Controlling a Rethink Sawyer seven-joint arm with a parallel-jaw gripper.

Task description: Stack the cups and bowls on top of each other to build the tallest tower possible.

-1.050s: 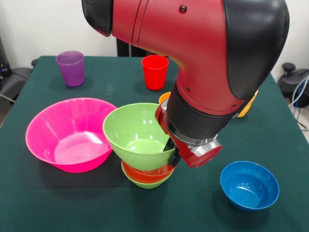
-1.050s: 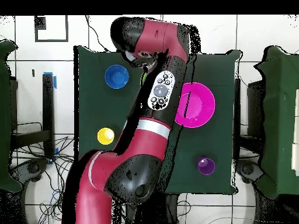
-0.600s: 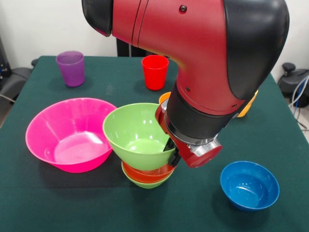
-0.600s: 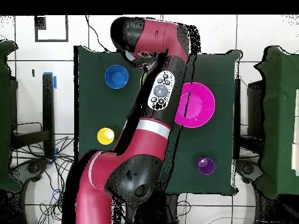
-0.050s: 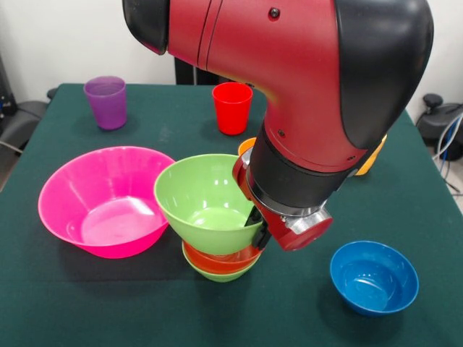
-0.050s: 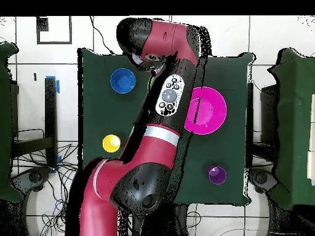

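A: On a dark green tabletop (image 5: 304,318) before a pale wall, the tower (image 5: 217,220) stands three bowls high: small green, red-orange, large green on top.

B: And the tool (image 5: 262,233)?

A: Pressed against the top bowl's rim. It grips the bowl and has not let go.

B: Around it?

A: The pink bowl (image 5: 101,199) sits just left of the tower, the blue bowl (image 5: 374,277) on the tool's other side. Any lift should probably go straight up, keeping the pile centred.

Count of items on the surface (image 5: 72,289)

We count five bowls (image 5: 206,199): pink, blue, two green, one red-orange. We count four cups (image 5: 232,107): purple, red, orange, yellow, the last two partly hidden.
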